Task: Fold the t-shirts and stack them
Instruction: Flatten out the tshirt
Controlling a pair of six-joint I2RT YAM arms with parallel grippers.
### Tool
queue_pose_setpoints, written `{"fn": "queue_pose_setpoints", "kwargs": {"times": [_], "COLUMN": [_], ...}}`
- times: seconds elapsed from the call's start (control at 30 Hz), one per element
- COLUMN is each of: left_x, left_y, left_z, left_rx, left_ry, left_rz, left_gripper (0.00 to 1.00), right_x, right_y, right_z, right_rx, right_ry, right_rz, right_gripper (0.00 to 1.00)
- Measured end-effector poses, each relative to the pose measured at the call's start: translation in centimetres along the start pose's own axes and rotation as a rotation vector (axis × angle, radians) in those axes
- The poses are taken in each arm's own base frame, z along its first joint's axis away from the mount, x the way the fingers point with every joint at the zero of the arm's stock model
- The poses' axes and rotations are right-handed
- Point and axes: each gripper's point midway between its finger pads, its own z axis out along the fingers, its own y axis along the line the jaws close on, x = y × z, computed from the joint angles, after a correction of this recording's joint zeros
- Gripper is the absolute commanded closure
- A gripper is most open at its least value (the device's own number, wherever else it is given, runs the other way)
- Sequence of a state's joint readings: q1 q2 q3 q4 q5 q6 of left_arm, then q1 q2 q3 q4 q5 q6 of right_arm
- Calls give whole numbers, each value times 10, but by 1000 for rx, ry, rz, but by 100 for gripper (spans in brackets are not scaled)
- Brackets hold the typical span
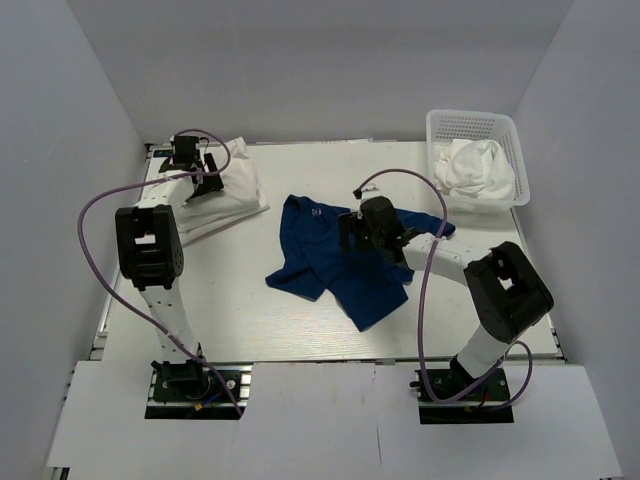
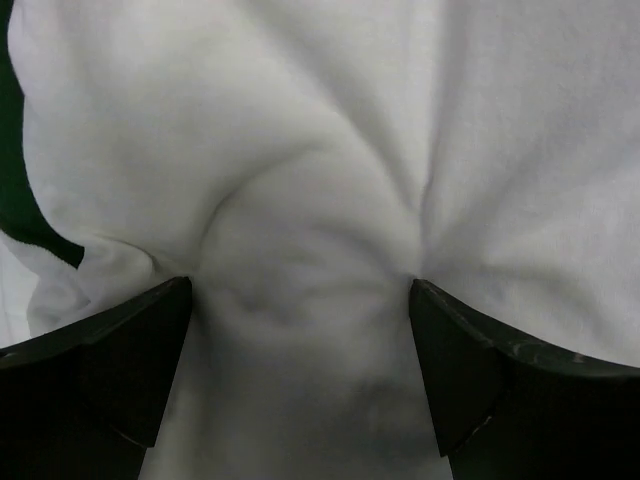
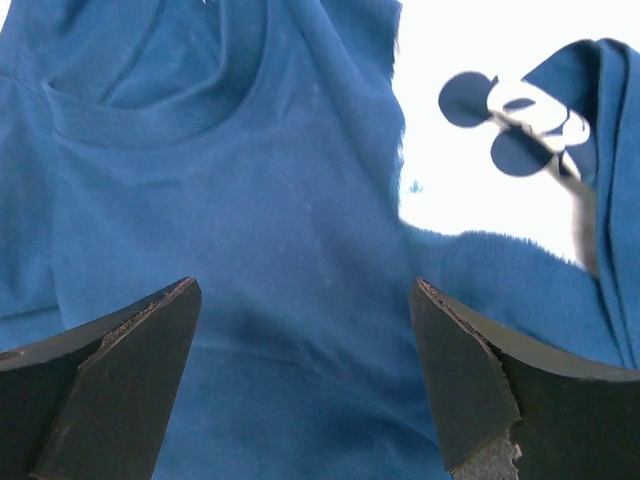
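The basket (image 1: 470, 124), a white mesh tub, stands at the far right corner of the bench (image 1: 250, 320). Inside it lies a crumpled heap of white tee (image 1: 475, 170), bunched toward the right and near walls and rising about to the rim. I cannot tell if the heap is one tee or several. Neither arm is near the basket.

The blue tee (image 1: 330, 265) lies loose on the middle of the bench, unfolded and rumpled, with one corner trailing toward the near left and a sleeve reaching toward the right. A small pale print (image 1: 315, 212) shows on its far left part. The right pincer (image 1: 365, 225) sits directly above this tee. In the right wrist view, the right pincer (image 3: 305, 300) has its jaws spread wide with the blue cloth and its collar (image 3: 160, 120) lying flat beneath, and nothing is clamped.

At the far left a folded white tee (image 1: 235, 195) rests on the bench, well apart from the blue one. The left pincer (image 1: 200, 170) is down on its far end. In the left wrist view, the left pincer (image 2: 300, 300) has its jaws wide apart too, both fingers (image 2: 455, 365) pressed against the white cloth, which puckers up in soft creases between them. The cloth is not pinched.
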State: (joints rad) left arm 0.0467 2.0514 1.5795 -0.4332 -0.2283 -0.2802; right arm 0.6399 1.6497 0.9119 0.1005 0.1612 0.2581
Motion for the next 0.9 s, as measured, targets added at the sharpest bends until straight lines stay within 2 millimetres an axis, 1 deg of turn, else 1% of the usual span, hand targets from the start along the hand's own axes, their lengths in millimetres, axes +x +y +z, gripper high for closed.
{"fn": "queue_pose_setpoints", "kwargs": {"times": [0.1,0.13,0.27,0.3,0.43,0.67,0.8,0.9], "left_x": [-5,-6,-17,-20,-40,-74,-100,-115], "left_y": [2,2,2,3,3,4,4,5], "left_z": [2,6,35,40,58,83,101,110], "left_rx": [9,9,5,6,14,-6,-47,-75], "left_ry": [-8,-3,7,8,-22,-116,-209,-276], "left_rz": [72,92,155,169,225,322,364,391], "left_gripper": [0,0,0,0,0,0,0,0], "right_x": [-7,-8,-6,-5,-6,-23,-23,-21], "right_y": [2,2,0,-1,-6,-9,-13,-17], "right_z": [4,5,8,9,14,18,20,23], "right_rx": [-2,-2,4,9,33,55,67,81], "right_ry": [-11,-12,-6,-3,-2,-36,-38,-31], "right_rz": [-8,-11,-24,-27,-32,-31,-31,-30], "right_gripper": [10,10,10,10,10,10,10,10]}}
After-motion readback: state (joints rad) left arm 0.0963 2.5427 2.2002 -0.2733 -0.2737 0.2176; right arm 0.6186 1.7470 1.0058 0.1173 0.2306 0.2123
